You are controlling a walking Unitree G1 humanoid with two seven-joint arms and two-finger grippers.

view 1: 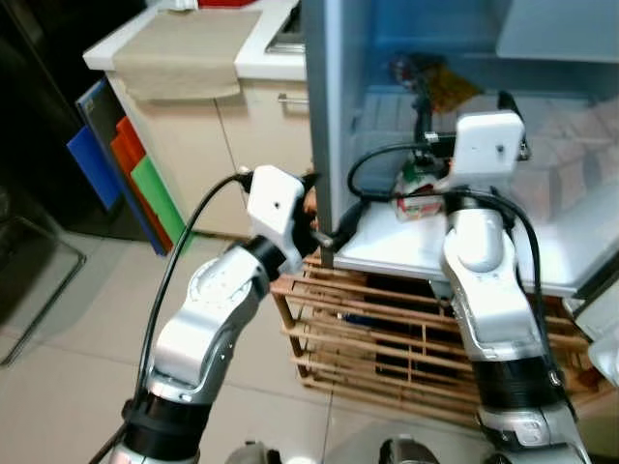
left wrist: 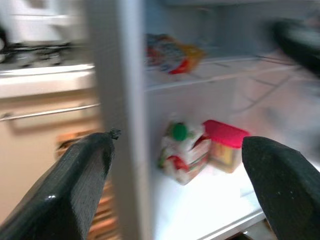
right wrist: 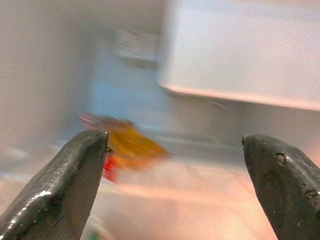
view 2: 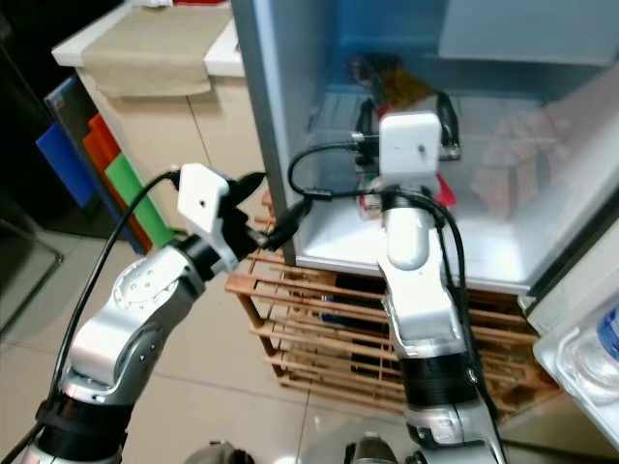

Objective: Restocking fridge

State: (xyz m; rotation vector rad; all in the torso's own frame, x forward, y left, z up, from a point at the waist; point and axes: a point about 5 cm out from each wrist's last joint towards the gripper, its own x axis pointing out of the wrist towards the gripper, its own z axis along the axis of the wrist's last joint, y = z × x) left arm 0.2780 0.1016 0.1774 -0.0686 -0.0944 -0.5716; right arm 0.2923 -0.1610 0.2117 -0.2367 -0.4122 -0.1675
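The fridge stands open, its white bottom shelf (view 1: 387, 253) in front of me. A small carton with a green cap (left wrist: 182, 150) and a red-lidded tub (left wrist: 225, 147) stand on that shelf; the carton (view 1: 421, 201) sits just behind my right wrist. A yellow-orange snack bag (right wrist: 130, 145) lies on the shelf above. My right gripper (view 1: 464, 97) is inside the fridge, open and holding nothing, pointing at the bag. My left gripper (left wrist: 178, 138) is open at the fridge's left side wall (view 1: 324, 116), one finger on each side of its edge.
A slatted wooden rack (view 1: 387, 338) sits under the fridge. A counter with a beige towel (view 1: 184, 53) and coloured boards (view 1: 145, 174) leaning on it are at the left. The fridge door's shelf (view 2: 590, 348) juts out on the right. Tiled floor lies at the lower left.
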